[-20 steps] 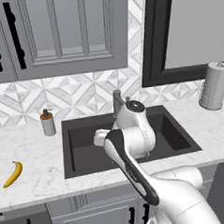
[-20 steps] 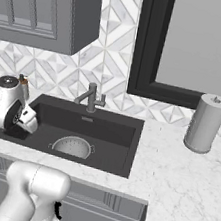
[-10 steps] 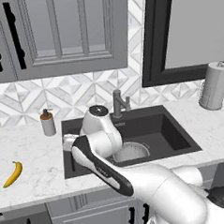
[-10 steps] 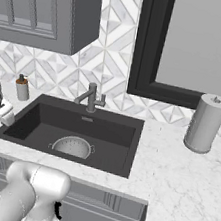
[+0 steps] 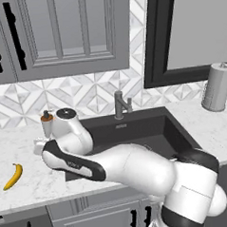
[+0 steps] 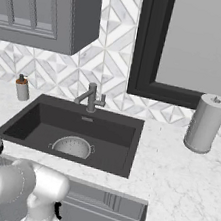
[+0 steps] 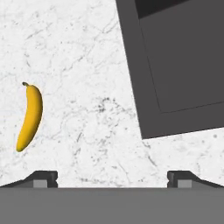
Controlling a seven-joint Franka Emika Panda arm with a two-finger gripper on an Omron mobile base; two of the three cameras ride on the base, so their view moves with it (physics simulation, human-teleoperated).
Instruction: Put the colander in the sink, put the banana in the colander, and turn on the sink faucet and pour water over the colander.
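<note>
Fingers (image 7: 112, 177) spread wide, banana (image 7: 29, 116) apart on counter (image 7: 87, 65)

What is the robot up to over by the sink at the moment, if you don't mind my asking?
The colander already sits in the black sink. The arm is reaching left over the marble counter toward the banana, which lies there untouched. The tool is open and empty, above the counter beside the sink's corner. The sink faucet shows no water running, so the banana and the rinse remain to be done.
</note>
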